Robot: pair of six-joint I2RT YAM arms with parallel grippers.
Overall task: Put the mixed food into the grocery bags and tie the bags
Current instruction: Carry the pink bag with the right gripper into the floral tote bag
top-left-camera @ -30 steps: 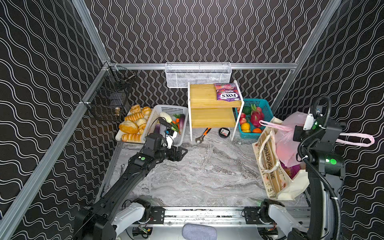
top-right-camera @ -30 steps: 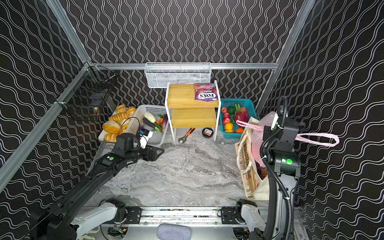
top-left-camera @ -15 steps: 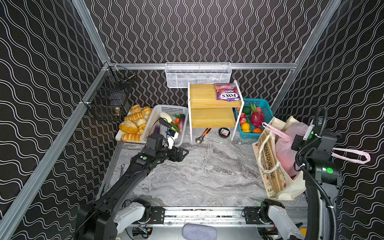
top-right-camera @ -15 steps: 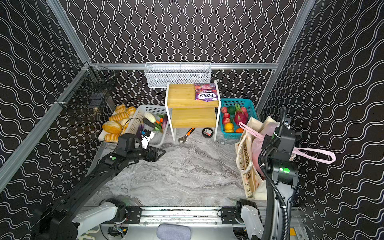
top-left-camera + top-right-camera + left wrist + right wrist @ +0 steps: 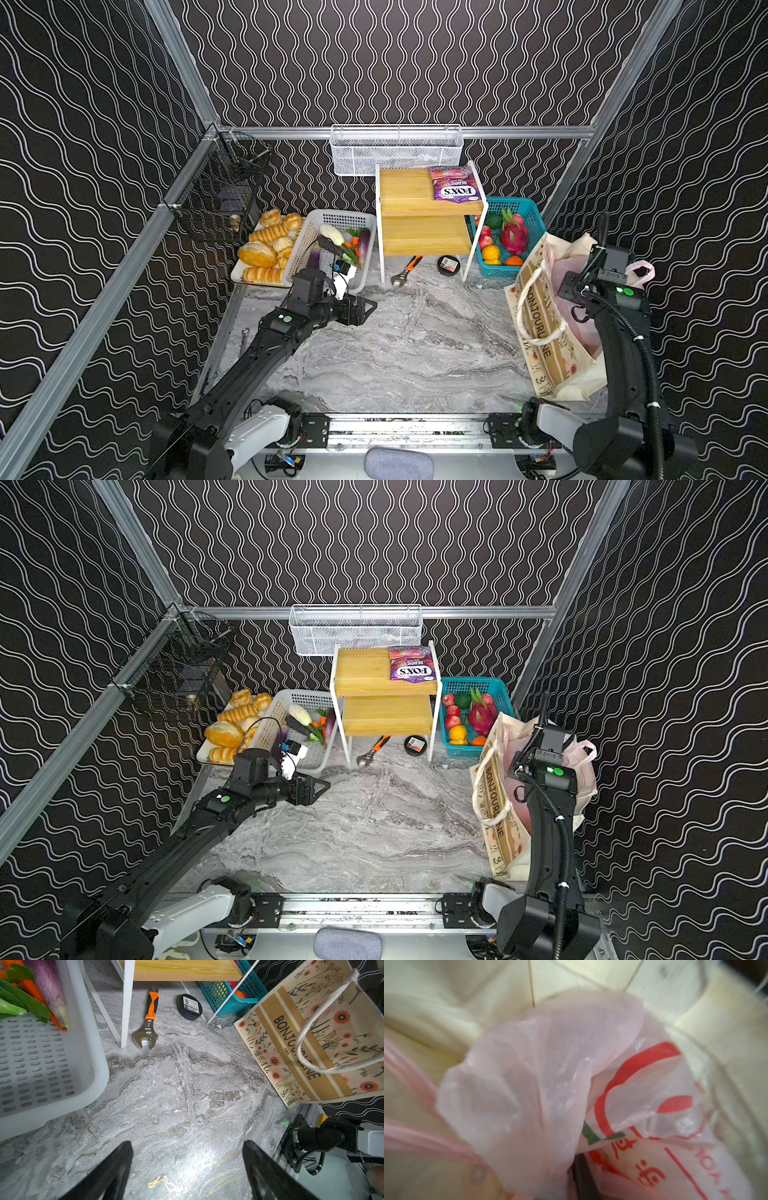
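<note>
The left gripper hovers over the grey marble table just in front of the white basket, its fingers spread wide with nothing between them. The tote stands against the teal fruit basket at the table's right edge, the pink plastic bag bunched inside its mouth, one loop handle spilling out over the rim. The right gripper reaches down into the tote against the pink plastic bag; in the right wrist view the plastic covers all but one dark finger, so I cannot tell whether the fingers pinch it. The purple snack packet lies flat on top of the wooden shelf, far from both grippers
</note>
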